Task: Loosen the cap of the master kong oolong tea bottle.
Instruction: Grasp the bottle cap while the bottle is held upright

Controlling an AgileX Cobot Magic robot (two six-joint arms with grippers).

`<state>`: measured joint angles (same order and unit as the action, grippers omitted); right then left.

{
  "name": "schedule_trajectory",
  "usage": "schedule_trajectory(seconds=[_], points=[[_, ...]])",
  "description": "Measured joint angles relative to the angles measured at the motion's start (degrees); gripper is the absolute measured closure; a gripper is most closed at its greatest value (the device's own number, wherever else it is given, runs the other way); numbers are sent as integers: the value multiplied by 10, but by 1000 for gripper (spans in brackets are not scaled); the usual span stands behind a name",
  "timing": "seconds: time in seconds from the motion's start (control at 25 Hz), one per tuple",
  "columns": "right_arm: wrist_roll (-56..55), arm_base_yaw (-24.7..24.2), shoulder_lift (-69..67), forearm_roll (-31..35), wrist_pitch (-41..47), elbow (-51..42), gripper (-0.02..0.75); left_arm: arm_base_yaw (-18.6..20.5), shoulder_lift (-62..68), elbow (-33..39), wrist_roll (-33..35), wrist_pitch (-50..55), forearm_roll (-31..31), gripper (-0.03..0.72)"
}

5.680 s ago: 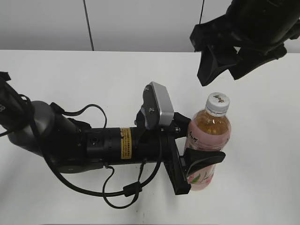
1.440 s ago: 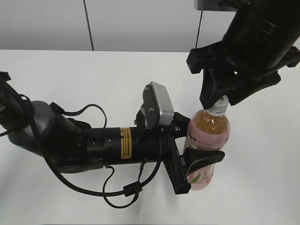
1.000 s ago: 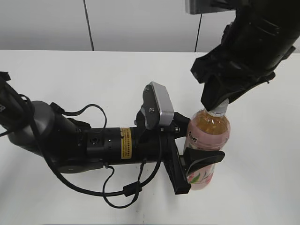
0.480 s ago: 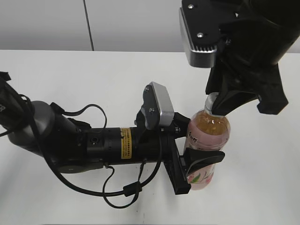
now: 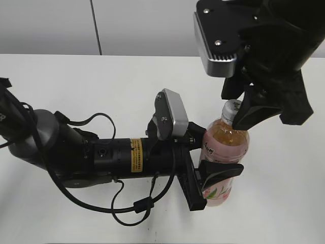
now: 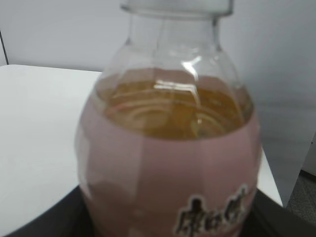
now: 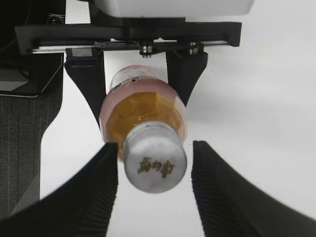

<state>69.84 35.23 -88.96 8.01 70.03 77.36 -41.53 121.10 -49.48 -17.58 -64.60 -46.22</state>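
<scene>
Exterior view, reading from the left: my left arm lies low across the white table (image 5: 76,81), and its gripper (image 5: 216,175) is clamped around the pink-labelled body of the tea bottle (image 5: 226,152), which stands upright right of centre. Above it hangs my right gripper (image 5: 244,104), tips down at the neck, with the white cap (image 5: 231,108) partly hidden behind its dark fingers. In the left wrist camera the bottle (image 6: 170,148) fills the frame, amber tea above the pink wrap, so the hold looks firm. In the right wrist camera the cap (image 7: 154,163) sits between the two black fingers (image 7: 96,192), with a visible gap on the right side and the left finger close or just touching; those jaws are spread, not pinching. To do this well, I'd centre the cap between the pads, set them level with its ribbed side rather than its top, close squarely, then twist while the left arm keeps the body from turning; an off-centre pinch would likely tilt the bottle or slip. Writing: dark characters on the cap top and dark Chinese characters on the label, none I can read reliably; a yellow sticker (image 5: 136,154) on the left arm is too small to read.
</scene>
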Motion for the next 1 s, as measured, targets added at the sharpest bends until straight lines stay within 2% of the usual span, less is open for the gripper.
schedule_trajectory(seconds=[0.16,0.28,0.36,0.56,0.64,0.8,1.0], points=[[-43,0,0,19,0,0,254,0,0,0,0,0,-1,288],[-127,0,1,33,0,2,196,0,0,0,0,0,-1,288],[-235,0,2,39,0,12,165,0,0,0,0,0,-1,288],[-643,0,4,19,0,45,160,0,0,0,0,0,-1,288],[-744,0,4,9,0,45,160,0,0,0,0,0,-1,288],[-830,0,4,4,0,45,160,0,0,0,0,0,0,288],[-864,0,4,-11,0,40,160,0,0,0,0,0,0,288]])
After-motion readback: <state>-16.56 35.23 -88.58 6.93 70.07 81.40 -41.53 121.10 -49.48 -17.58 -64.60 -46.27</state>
